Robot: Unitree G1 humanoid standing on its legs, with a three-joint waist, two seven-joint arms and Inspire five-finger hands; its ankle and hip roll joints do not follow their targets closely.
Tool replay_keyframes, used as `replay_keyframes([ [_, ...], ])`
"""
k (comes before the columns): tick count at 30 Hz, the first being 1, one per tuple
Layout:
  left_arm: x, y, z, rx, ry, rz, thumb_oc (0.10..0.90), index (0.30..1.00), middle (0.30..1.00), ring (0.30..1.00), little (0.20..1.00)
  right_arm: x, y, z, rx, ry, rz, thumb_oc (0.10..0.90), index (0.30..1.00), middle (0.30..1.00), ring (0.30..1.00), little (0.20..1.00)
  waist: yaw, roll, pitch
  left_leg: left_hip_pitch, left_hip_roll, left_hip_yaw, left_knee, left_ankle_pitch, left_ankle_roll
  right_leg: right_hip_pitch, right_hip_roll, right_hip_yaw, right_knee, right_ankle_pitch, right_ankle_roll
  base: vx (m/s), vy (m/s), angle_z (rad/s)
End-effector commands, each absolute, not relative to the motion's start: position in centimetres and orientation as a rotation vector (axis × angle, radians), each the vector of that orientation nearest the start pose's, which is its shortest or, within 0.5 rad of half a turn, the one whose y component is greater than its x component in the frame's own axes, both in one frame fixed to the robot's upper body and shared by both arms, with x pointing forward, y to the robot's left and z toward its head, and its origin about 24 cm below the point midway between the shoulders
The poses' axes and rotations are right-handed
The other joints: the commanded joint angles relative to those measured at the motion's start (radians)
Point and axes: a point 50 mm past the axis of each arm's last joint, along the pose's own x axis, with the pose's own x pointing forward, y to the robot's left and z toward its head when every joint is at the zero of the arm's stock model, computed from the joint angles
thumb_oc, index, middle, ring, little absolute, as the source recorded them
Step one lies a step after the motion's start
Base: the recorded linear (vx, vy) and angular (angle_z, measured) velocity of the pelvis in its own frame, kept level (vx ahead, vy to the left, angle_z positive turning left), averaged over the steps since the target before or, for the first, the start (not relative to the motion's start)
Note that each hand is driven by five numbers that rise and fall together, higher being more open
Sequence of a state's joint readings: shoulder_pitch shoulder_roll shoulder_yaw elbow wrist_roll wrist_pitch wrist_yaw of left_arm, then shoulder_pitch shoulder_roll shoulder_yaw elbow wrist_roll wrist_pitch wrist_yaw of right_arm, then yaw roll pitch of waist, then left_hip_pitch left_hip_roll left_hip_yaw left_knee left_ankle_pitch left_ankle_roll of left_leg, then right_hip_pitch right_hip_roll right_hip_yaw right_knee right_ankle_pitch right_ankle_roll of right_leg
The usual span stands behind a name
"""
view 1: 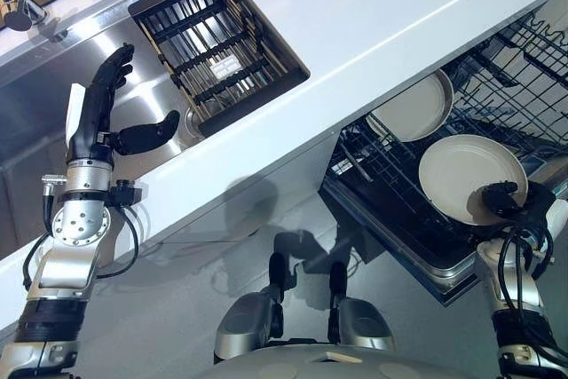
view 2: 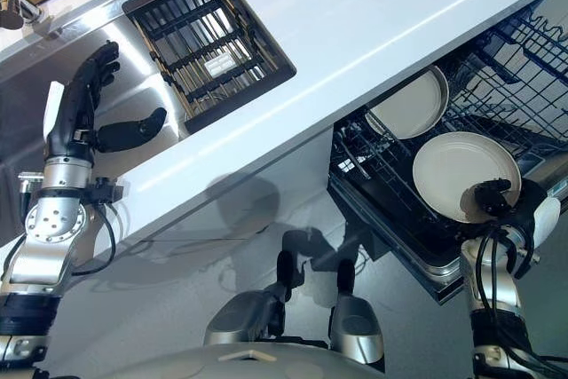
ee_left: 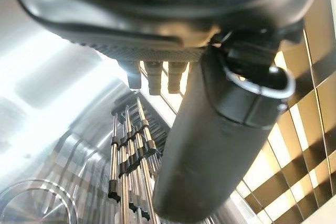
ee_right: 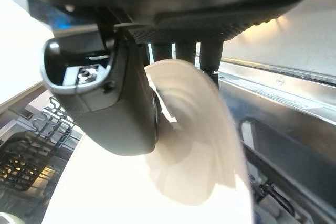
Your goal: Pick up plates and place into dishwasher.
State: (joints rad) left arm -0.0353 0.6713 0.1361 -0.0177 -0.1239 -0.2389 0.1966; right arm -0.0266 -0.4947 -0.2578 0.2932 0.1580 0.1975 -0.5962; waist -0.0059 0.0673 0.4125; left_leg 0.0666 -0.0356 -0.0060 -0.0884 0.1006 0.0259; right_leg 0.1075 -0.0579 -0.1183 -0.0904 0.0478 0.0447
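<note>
Low at the right, the right hand (view 1: 513,204) is pinching a cream plate (view 1: 461,175) by its lower rim, the thumb curling over the near face and the fingers (ee_right: 181,52) passing behind it, as the right wrist view is showing. That plate is lying tilted, face up, over the front edge of the dishwasher rack (view 1: 497,86), a dark wire basket pulled out under the white countertop (view 1: 355,33). Just beyond it, a second cream plate (view 1: 414,106) is leaning in the rack close under the countertop's edge, apart from the held one. The open dishwasher door (view 1: 417,255) is lying beneath the rack's near edge. Across the counter, the left hand (view 1: 105,108) is hanging spread over the steel sink (view 1: 151,77), fingers straight and thumb (ee_left: 220,129) standing out to the side, holding nothing. Beside it, a black drying rack (view 1: 217,46) is sitting in the sink's far corner, with a faucet (view 1: 16,8) at the sink's far left edge.
</note>
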Motion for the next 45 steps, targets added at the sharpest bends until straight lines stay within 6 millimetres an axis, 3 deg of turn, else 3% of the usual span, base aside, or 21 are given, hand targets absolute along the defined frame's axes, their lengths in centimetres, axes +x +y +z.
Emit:
replay_keyframes([
  [1, 24.1, 29.6, 17.9, 0.557, -0.568, 0.312, 0.800, 0.900, 0.900, 0.900, 0.900, 22.1, -36.6, 15.9, -0.475, -0.353, -0.986, 0.100, 0.300, 0.300, 0.300, 0.200, -0.029, -0.036, -0.157, 0.017, -0.039, 0.011, 0.071, -0.165, 0.009, -0.049, 0.103, 0.004, 0.186, -0.179, -0.015, 0.00, 0.000, 0.00],
  [8, 24.1, 29.6, 17.7, 0.555, -0.569, 0.309, 0.800, 0.900, 0.900, 0.900, 0.900, 24.1, -34.7, 12.2, -0.319, -0.145, -0.649, 0.100, 0.300, 0.300, 0.300, 0.200, -0.023, -0.044, -0.160, 0.021, -0.043, 0.010, 0.065, -0.165, 0.011, -0.052, 0.101, -0.001, 0.173, -0.166, -0.011, 0.00, 0.001, 0.00],
  [13, 24.6, 29.0, 17.5, 0.548, -0.575, 0.289, 0.800, 0.900, 0.900, 0.900, 0.900, 26.6, -31.6, 8.9, -0.240, 0.026, -0.368, 0.100, 0.300, 0.300, 0.300, 0.200, 0.001, -0.053, -0.157, 0.020, -0.048, 0.011, 0.066, -0.163, 0.008, -0.041, 0.101, -0.010, 0.130, -0.141, -0.007, 0.01, 0.000, -0.04],
  [22, 26.1, 27.2, 16.9, 0.531, -0.575, 0.231, 0.800, 0.900, 0.900, 0.900, 0.900, 29.1, -28.5, 5.6, -0.110, 0.164, -0.288, 0.100, 0.300, 0.300, 0.300, 0.200, 0.046, -0.053, -0.142, 0.012, -0.051, 0.006, 0.079, -0.159, 0.004, -0.021, 0.092, -0.028, 0.106, -0.124, -0.006, 0.00, 0.000, 0.00],
  [23, 26.2, 27.0, 16.9, 0.532, -0.572, 0.225, 0.800, 0.900, 0.900, 0.900, 0.900, 29.1, -28.3, 5.4, -0.127, 0.169, -0.290, 0.210, 0.394, 0.394, 0.394, 0.310, 0.049, -0.052, -0.142, 0.014, -0.051, 0.003, 0.076, -0.157, 0.005, -0.019, 0.091, -0.030, 0.105, -0.124, -0.006, 0.00, 0.000, 0.00],
  [24, 26.3, 26.9, 16.9, 0.531, -0.570, 0.220, 0.800, 0.900, 0.900, 0.900, 0.900, 29.3, -28.2, 5.2, -0.145, 0.171, -0.289, 0.676, 0.794, 0.794, 0.794, 0.776, 0.052, -0.052, -0.143, 0.016, -0.051, 0.001, 0.072, -0.154, 0.004, -0.018, 0.091, -0.033, 0.105, -0.123, -0.006, 0.00, 0.000, 0.00],
  [25, 26.3, 26.8, 16.9, 0.533, -0.568, 0.217, 0.800, 0.900, 0.900, 0.900, 0.900, 29.4, -28.0, 5.3, -0.148, 0.168, -0.286, 0.800, 0.900, 0.900, 0.900, 0.900, 0.054, -0.051, -0.142, 0.017, -0.051, -0.001, 0.070, -0.152, 0.005, -0.017, 0.089, -0.034, 0.106, -0.123, -0.005, 0.03, 0.027, 0.04],
  [36, 25.8, 26.8, 16.4, 0.530, -0.557, 0.200, 0.800, 0.900, 0.900, 0.900, 0.900, 29.3, -27.4, 4.9, -0.222, 0.195, -0.244, 0.800, 0.900, 0.900, 0.900, 0.900, 0.059, -0.046, -0.136, 0.026, -0.058, -0.016, 0.054, -0.143, 0.014, -0.025, 0.080, -0.035, 0.120, -0.117, 0.000, 0.01, 0.034, 0.07],
  [37, 25.8, 26.8, 16.4, 0.530, -0.557, 0.198, 0.800, 0.900, 0.900, 0.900, 0.900, 29.1, -27.6, 4.8, -0.231, 0.202, -0.242, 0.372, 0.533, 0.533, 0.533, 0.472, 0.056, -0.047, -0.137, 0.028, -0.059, -0.018, 0.052, -0.143, 0.016, -0.026, 0.080, -0.029, 0.121, -0.116, 0.001, 0.01, 0.024, 0.08],
  [38, 25.7, 26.9, 16.4, 0.530, -0.558, 0.195, 0.800, 0.900, 0.900, 0.900, 0.900, 28.9, -27.9, 4.9, -0.251, 0.203, -0.246, 0.100, 0.300, 0.300, 0.300, 0.200, 0.053, -0.048, -0.138, 0.029, -0.060, -0.020, 0.051, -0.143, 0.018, -0.028, 0.080, -0.023, 0.121, -0.114, 0.002, 0.01, 0.025, 0.06],
  [45, 25.2, 27.3, 16.7, 0.538, -0.564, 0.192, 0.800, 0.900, 0.900, 0.900, 0.900, 28.1, -29.4, 6.2, -0.388, 0.183, -0.293, 0.100, 0.300, 0.300, 0.300, 0.200, 0.032, -0.051, -0.138, 0.037, -0.059, -0.023, 0.045, -0.146, 0.027, -0.042, 0.082, 0.010, 0.135, -0.109, 0.012, 0.01, 0.016, 0.04],
])
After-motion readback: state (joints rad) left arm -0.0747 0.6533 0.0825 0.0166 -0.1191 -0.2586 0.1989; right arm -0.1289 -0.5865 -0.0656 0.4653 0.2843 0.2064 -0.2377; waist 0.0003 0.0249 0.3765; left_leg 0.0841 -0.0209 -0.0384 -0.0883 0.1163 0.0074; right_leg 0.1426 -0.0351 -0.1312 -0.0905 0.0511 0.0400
